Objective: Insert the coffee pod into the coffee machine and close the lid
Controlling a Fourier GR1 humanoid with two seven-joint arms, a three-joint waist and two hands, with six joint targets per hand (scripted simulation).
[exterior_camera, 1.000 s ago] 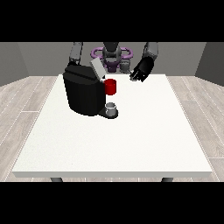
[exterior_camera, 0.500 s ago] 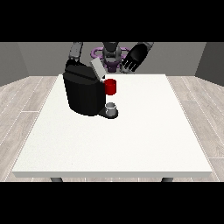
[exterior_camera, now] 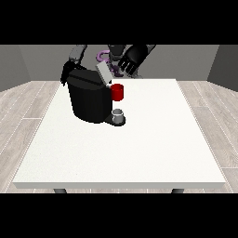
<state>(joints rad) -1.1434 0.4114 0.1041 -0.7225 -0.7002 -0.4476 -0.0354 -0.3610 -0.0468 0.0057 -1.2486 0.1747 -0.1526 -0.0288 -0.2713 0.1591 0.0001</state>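
one coffee machine [exterior_camera: 90,100], one grey thing [exterior_camera: 118,114], two hands.

I can read no text, label, brand, number or sign on anything here, including my black coffee machine [exterior_camera: 90,98].

Robot hand [exterior_camera: 66,74] at view's left partly hidden behind coffee machine [exterior_camera: 88,100].
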